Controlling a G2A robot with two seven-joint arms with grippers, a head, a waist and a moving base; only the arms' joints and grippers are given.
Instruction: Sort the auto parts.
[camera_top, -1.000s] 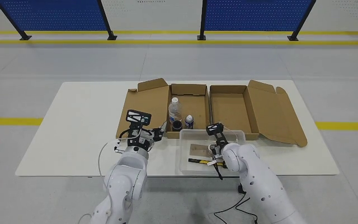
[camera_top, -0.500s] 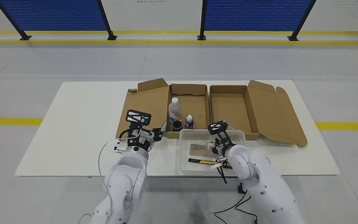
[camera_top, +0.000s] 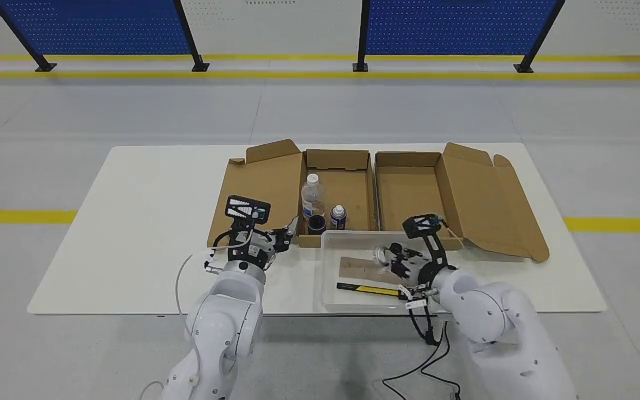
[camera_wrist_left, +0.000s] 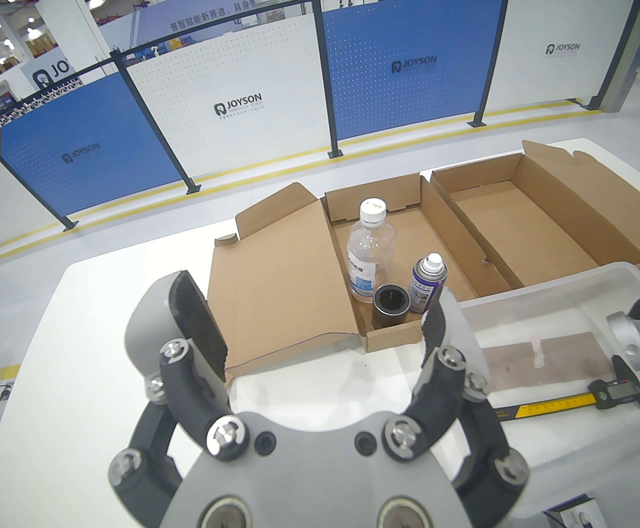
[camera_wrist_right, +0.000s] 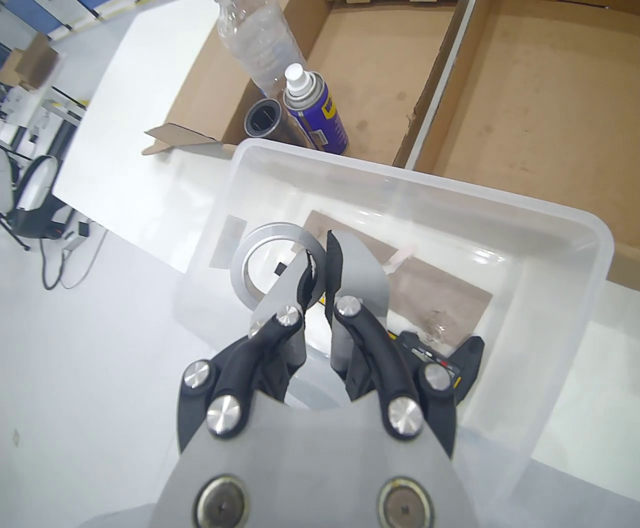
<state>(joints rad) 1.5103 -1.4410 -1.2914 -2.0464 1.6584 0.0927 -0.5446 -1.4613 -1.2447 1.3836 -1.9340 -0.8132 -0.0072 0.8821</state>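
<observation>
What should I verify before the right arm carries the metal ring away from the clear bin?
1. Grip: the right gripper has its fingers shut on the edge of the metal ring: ok.
2. Height: ring higher than the rim of the clear bin: cannot tell.
3. Destination: the right box shows bare floor for the ring: ok.
4. Other arm: the left gripper is open and apart from the bin: ok.
5. Loose part: the caliper lies in the bin, free of the ring: ok.
</observation>
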